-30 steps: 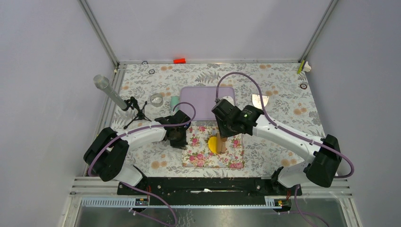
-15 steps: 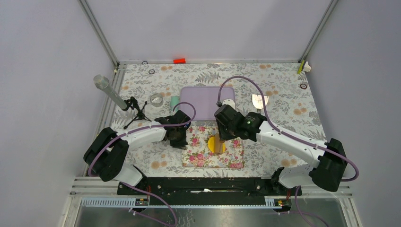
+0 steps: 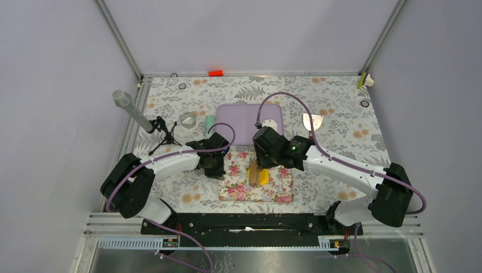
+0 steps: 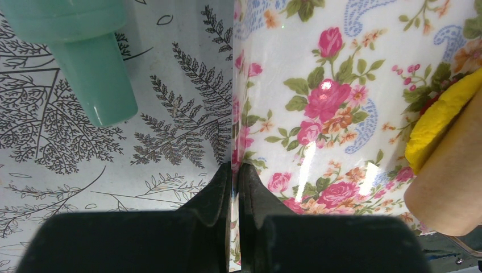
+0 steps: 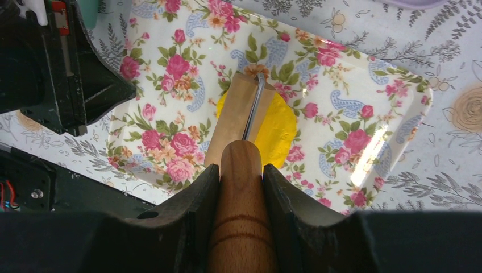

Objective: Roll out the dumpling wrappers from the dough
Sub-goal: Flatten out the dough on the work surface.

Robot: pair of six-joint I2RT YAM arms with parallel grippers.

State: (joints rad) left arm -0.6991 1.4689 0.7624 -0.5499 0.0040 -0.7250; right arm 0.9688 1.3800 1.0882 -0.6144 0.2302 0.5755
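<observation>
The yellow dough [image 3: 263, 177] lies flattened on a floral mat [image 3: 239, 187]; it also shows in the right wrist view [image 5: 279, 129] and the left wrist view [image 4: 440, 116]. My right gripper [image 3: 258, 164] is shut on the handle of a wooden rolling pin [image 5: 241, 187], whose barrel [image 5: 234, 119] rests on the dough's left part. My left gripper [image 3: 218, 168] is shut on the mat's left edge [image 4: 234, 131], jaws pinched on the rim. No neat round dumpling wrapper shows.
A lavender tray [image 3: 241, 122] with a white piece [image 3: 271, 123] stands behind the mat. A teal cutter [image 3: 210, 121], a clear ring [image 3: 187, 119] and a microphone on a tripod [image 3: 136, 116] are at the back left. A metal scraper [image 3: 312, 120] lies at the right.
My right gripper has moved the rolling pin leftward over the dough; the yellow now shows on the pin's right side. The left gripper has stayed on the mat's edge.
</observation>
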